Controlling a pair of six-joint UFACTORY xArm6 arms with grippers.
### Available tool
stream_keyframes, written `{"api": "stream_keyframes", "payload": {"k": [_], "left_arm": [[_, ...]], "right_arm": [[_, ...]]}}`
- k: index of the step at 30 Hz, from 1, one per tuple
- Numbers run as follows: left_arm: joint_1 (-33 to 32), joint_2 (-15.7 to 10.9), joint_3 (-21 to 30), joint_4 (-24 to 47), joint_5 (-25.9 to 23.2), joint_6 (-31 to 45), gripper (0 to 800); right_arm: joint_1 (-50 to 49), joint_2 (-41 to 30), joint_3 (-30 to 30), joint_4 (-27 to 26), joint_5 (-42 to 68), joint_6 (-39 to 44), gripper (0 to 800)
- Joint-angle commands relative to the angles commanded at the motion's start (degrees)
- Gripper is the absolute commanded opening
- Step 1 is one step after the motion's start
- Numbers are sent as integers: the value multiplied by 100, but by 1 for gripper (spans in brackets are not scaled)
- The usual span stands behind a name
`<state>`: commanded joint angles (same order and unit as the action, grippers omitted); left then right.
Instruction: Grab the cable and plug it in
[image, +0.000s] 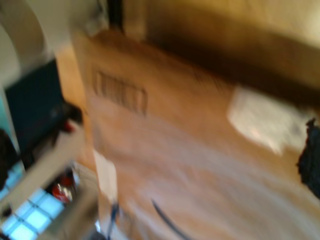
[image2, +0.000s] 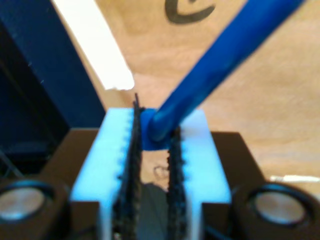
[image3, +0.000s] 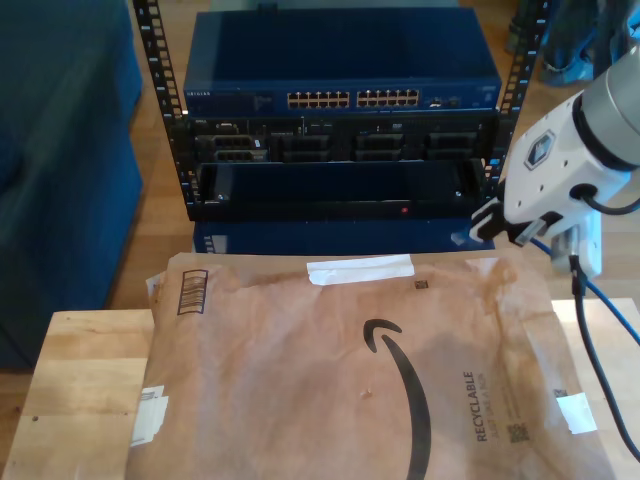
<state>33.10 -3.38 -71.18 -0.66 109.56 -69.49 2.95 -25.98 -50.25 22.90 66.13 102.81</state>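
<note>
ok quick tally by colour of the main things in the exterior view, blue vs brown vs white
Blue: 2, the network switch on the rack and the cable held by my second gripper
Brown: 1, the paper mailer on the wooden table
White: 1, the arm at the exterior view's right
Total: 4

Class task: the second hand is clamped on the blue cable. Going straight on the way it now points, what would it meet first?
Probably the brown paper package that my second hand faces past the blue cable; depth is unclear.
</note>
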Motion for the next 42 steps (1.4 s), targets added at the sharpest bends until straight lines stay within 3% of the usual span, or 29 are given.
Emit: {"api": "stream_keyframes", "payload": {"k": [4,8,12,16,17,21,30,35,38,42], "left_arm": [[299,-387,624,246,-114,413,800],[923,-457,1090,343,-114,1011,800],[1213,-949,1776,431,-114,1415,800],[1310,-1758,2681,826,-132,1846,800],[1451,-1846,2822,941,-141,1943,800],[2242,-1855,3165,1002,-325,2602,800],[3692,-1864,4308,1327,-1275,3385,800],[4193,-1881,4765,1626,-1908,3895,800],[4492,-1952,4844,1626,-2215,4123,800],[4519,-2321,5090,1582,-2593,4246,800]], "right_arm": [[-26,44,-79,-132,220,9,0],[-62,246,-264,-325,519,273,0],[-70,237,-264,-431,545,281,0],[-79,185,-211,-422,624,290,0],[-79,149,-202,-422,624,290,0],[-79,-9,-132,-413,677,299,0],[-88,-123,255,-413,695,299,0],[-88,-255,273,-404,695,299,0],[-97,-273,413,-404,695,299,1],[-97,-264,431,-413,686,299,0]]}}
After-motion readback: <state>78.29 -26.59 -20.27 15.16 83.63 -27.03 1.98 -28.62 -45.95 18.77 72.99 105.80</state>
